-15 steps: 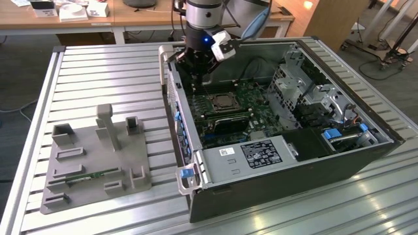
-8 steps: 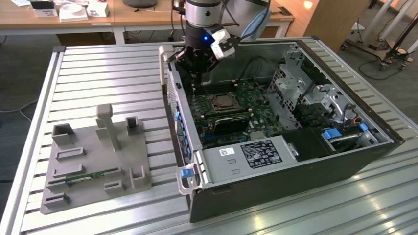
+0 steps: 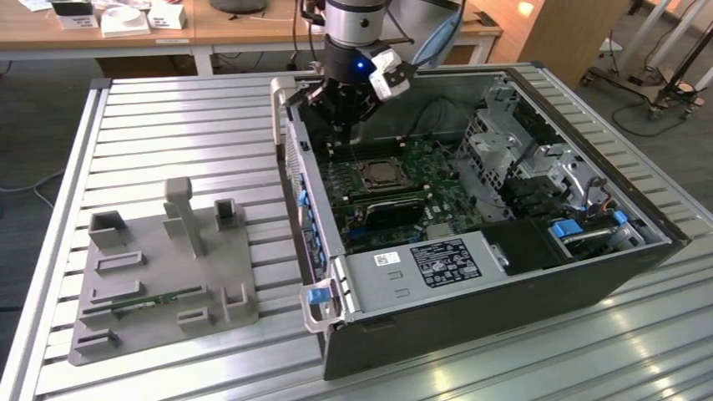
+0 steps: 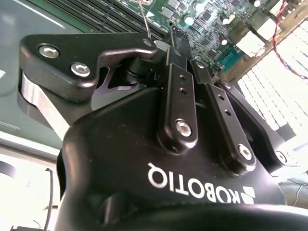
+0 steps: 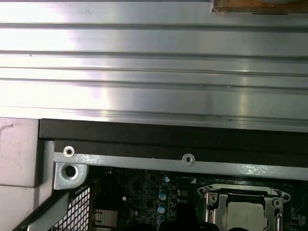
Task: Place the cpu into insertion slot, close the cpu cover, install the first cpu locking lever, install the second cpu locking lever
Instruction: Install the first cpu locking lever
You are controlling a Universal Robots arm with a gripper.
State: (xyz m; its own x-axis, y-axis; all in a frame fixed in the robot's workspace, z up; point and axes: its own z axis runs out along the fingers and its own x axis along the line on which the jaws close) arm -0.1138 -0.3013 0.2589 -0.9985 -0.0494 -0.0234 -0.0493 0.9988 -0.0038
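The open computer case (image 3: 446, 326) lies on its side, with the green board facing up. The cpu (image 3: 380, 175) (image 5: 245, 215) sits silvery in the insertion slot (image 3: 359, 180). The cpu cover (image 5: 240, 191) lies flat around it as a metal frame. My gripper (image 3: 337, 134) (image 4: 168, 38) hangs inside the case, above the board and just off the slot's far corner on the exterior view's left. Its fingers (image 4: 177, 86) are pressed together. A thin wire rod (image 4: 144, 17), which looks like a locking lever, reaches their tips. I cannot tell whether it is pinched.
A grey fixture block (image 3: 156, 276) with a green memory stick (image 3: 145, 302) lies on the slatted metal table (image 3: 167, 125) at the exterior view's left. Drive cages (image 3: 535, 167) and cables fill the case's other side. A wooden desk (image 3: 167, 29) stands behind.
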